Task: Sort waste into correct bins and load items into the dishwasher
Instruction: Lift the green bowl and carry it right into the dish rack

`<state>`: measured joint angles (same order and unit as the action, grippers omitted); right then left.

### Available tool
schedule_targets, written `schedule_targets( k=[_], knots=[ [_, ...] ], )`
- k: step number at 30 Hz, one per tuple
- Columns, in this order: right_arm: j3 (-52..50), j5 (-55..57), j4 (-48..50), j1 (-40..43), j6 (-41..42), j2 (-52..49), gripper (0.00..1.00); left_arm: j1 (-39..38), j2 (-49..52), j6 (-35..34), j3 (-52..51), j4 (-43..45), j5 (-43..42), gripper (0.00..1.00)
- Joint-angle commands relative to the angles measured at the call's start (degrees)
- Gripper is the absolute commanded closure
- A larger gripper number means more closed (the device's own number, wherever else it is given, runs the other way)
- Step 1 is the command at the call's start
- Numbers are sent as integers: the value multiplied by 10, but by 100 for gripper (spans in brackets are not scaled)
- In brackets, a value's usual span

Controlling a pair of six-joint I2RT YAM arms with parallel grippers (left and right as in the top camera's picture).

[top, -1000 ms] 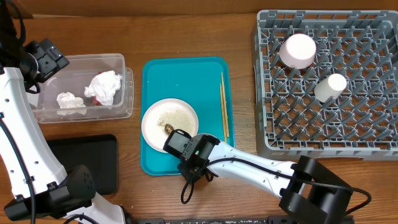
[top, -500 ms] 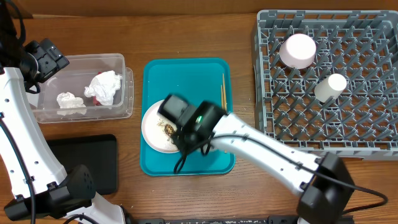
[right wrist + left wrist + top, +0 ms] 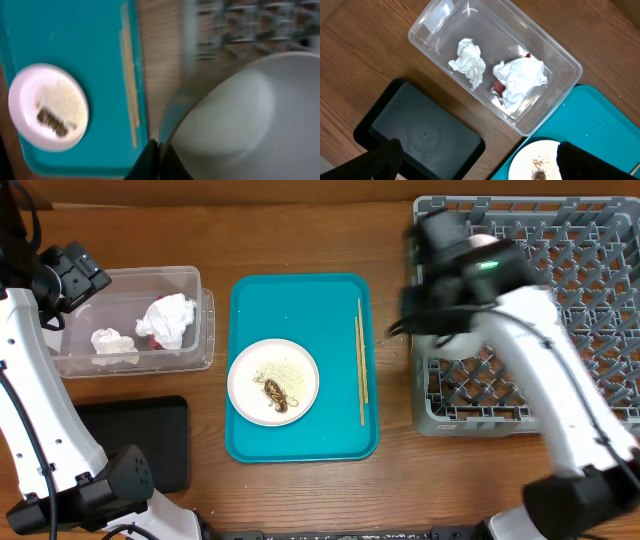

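My right gripper [image 3: 159,152] is shut on the rim of the pale grey-white bowl [image 3: 240,115]. It holds the bowl over the left edge of the grey dish rack [image 3: 560,395]; the view is blurred. In the overhead view the right gripper [image 3: 432,320] hides the small white cup, and only a sliver of the pinkish bowl [image 3: 486,240] shows. The whitish-pink plate [image 3: 300,368] with rice and a brown scrap [image 3: 275,393] lies on the teal tray [image 3: 300,300], with the chopsticks [image 3: 361,360] beside it. My left gripper [image 3: 485,170] is open and empty, high above the left end of the clear tub.
The clear tub [image 3: 185,280] at the left holds two crumpled tissues [image 3: 168,318] and a red wrapper [image 3: 499,88]. The black tray [image 3: 135,442] lies in front of the tub. The left arm [image 3: 30,380] runs along the table's left edge.
My right arm has swung from the plate at the teal tray's front across to the dish rack's left edge, carrying the pale bowl. The left arm has not moved.
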<state>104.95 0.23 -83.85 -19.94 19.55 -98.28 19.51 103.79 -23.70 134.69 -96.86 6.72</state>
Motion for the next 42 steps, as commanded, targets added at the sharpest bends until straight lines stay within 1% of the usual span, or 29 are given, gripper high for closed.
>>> schedule_targets(
  k=[1, 5, 6, 8, 12, 16, 17, 18, 23, 30, 33, 36, 40, 42],
  knots=[
    [21, -43, -10, 110, -1, 57, 96, 0, -1, -5, 0, 1, 7, 0],
    [19, -198, -16, 207, -102, 58, 96, 0, -1, -5, 0, 1, 7, 0],
    [18, -216, -21, 222, -120, 58, 96, 0, -1, -5, 0, 1, 7, 0],
    [18, -226, -34, 254, -139, 58, 96, 0, -1, -5, 0, 1, 7, 0],
    [18, -250, -33, 329, -146, 58, 96, 0, -1, -5, 0, 1, 7, 0],
    [18, -374, -11, 419, -203, 57, 96, 0, -1, -5, 0, 1, 7, 0],
    [18, -416, 4, 459, -203, 55, 96, 0, -1, -5, 0, 1, 7, 0],
    [18, -429, 12, 479, -203, 52, 96, 0, -1, -5, 0, 1, 7, 0],
    [5, -441, 72, 557, -199, 36, 96, 0, -1, -5, 0, 1, 7, 0],
    [-25, -450, 170, 597, -178, -14, 96, 0, -1, -5, 0, 1, 7, 0],
    [-25, -539, 224, 614, -176, -50, 96, 0, -1, -5, 0, 1, 7, 0],
    [-25, -594, 282, 622, -130, -83, 96, 0, -1, -5, 0, 1, 7, 0],
    [-25, -597, 323, 624, -57, -129, 96, 0, -1, -5, 0, 1, 7, 0],
    [-25, -619, 327, 624, -56, -148, 96, 0, -1, -5, 0, 1, 7, 0]
  ],
)
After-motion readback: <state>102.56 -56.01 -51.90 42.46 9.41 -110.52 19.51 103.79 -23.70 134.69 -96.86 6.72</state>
